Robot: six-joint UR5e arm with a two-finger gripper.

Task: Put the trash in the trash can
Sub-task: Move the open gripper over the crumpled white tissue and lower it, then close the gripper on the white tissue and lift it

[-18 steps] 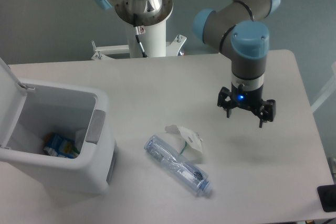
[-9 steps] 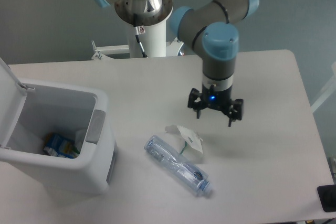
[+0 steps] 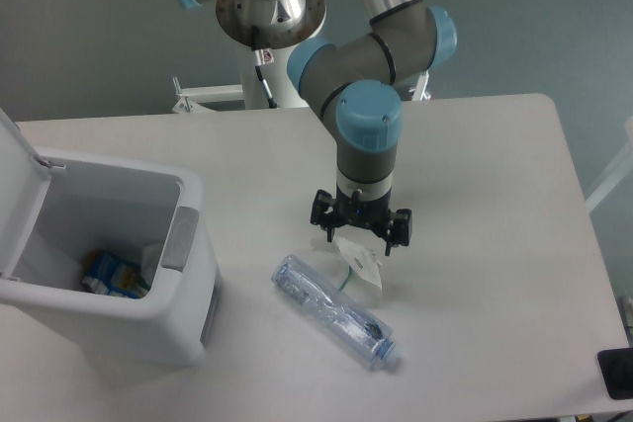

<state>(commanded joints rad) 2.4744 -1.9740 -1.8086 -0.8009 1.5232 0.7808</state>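
- White paper scrap lay mid-table, touching the bottle in front of it
- gripper hung directly over the scrap, fingers spread, nothing held
- bin sat well left, lid open, some litter already inside
- step looked like approach for the scrap pick
- next move probably needs a straight descent, fingers straddling the scrap, then close, without nudging the bottle

White table, trash can, crushed bottle, crumpled paper scrap
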